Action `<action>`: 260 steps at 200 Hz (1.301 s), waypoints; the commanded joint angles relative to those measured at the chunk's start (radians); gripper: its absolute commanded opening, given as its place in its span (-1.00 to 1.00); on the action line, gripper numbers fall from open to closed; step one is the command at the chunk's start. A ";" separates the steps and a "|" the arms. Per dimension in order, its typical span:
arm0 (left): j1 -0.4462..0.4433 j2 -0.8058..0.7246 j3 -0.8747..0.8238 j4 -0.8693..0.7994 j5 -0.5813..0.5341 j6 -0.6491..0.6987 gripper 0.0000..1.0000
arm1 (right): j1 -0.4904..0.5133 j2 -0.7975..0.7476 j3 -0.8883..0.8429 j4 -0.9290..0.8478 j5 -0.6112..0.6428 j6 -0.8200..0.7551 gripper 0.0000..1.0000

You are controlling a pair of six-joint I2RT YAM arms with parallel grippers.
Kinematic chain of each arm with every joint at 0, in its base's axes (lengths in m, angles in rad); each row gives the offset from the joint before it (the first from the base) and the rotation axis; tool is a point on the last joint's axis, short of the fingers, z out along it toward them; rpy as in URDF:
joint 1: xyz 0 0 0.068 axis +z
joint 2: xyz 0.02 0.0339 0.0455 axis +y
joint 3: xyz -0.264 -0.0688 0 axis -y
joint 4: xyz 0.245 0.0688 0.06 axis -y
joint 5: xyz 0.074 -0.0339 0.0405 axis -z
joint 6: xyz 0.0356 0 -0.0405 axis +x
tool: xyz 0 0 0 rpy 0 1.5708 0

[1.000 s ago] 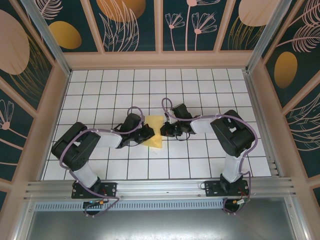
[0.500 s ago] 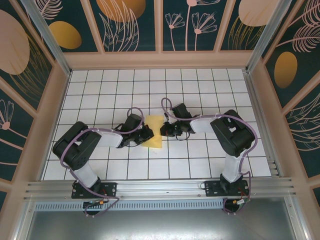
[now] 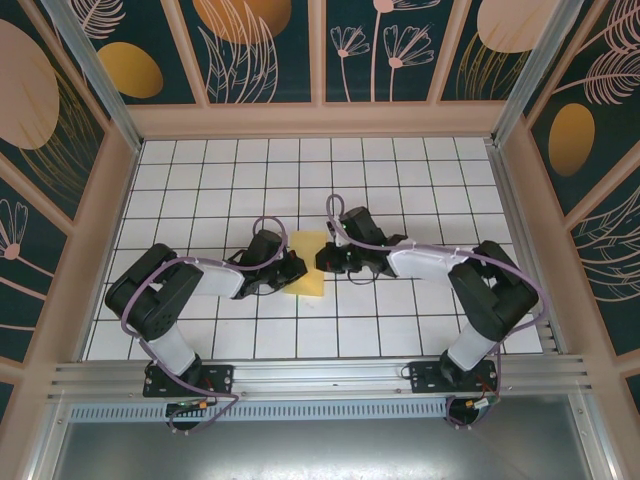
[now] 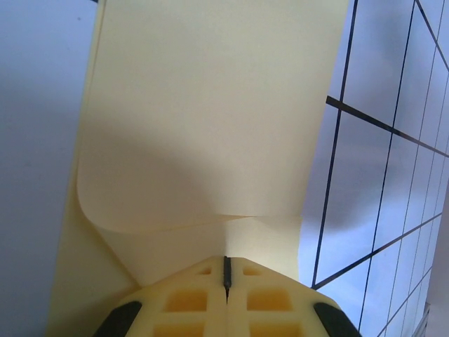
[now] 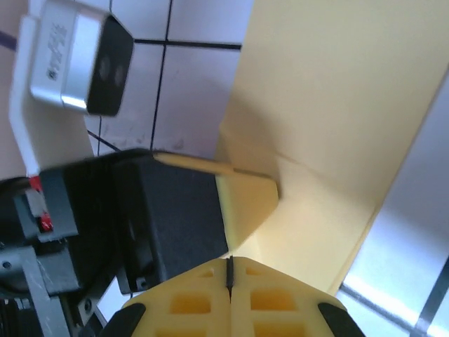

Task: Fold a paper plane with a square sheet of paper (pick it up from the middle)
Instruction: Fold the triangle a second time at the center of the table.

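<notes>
**Item:** square sheet of paper (image 3: 310, 266). It is held at the middle of the white gridded table (image 3: 200, 170), between the two grippers. It is partly folded, with one layer lifted.

**Material and shape:** thin, matte, pale yellow stock. In the left wrist view a soft curl is seen in place of a sharp crease, and one short crease line runs toward the fingertips. The corners are pointed and the edges straight.

**Left gripper** (image 3: 292, 270): the jaws are pressed together and the sheet's edge is pinched at the tips. The fingers (image 4: 189, 302) are of moulded yellow plastic with recessed pockets.

**Right gripper** (image 3: 326, 260): the jaws are likewise pressed together. No paper is seen between them, and they are raised above the sheet.

**Hazards, as judged:**
- The sheet could be torn or wrinkled if the pinched edge is pulled hard.
- An off-line fold could be set if the rounded curl is flattened before the edges are matched.
- The thin edge could slip from smooth pads if it is lifted quickly.
- The grippers are close together, so contact between them is possible.
</notes>
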 commanded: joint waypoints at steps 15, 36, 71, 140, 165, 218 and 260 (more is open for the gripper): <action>-0.001 0.056 -0.044 -0.088 -0.047 -0.006 -1.00 | 0.062 0.014 -0.014 -0.006 0.068 0.106 -1.00; -0.002 0.053 -0.046 -0.086 -0.047 -0.006 -1.00 | 0.069 0.057 -0.001 -0.003 0.073 0.128 -1.00; -0.002 0.056 -0.048 -0.080 -0.046 -0.007 -1.00 | 0.086 0.110 0.035 0.002 0.074 0.140 -1.00; -0.002 0.055 -0.052 -0.078 -0.046 -0.007 -1.00 | 0.101 0.158 0.049 0.011 0.086 0.146 -1.00; -0.002 0.056 -0.054 -0.083 -0.051 -0.010 -1.00 | 0.101 0.169 0.048 -0.005 0.091 0.139 -1.00; 0.000 0.055 -0.056 -0.102 -0.069 -0.016 -1.00 | 0.101 0.177 0.045 -0.102 0.109 0.097 -1.00; -0.001 0.059 -0.056 -0.128 -0.090 -0.019 -1.00 | 0.107 0.137 -0.004 -0.119 0.093 0.085 -1.00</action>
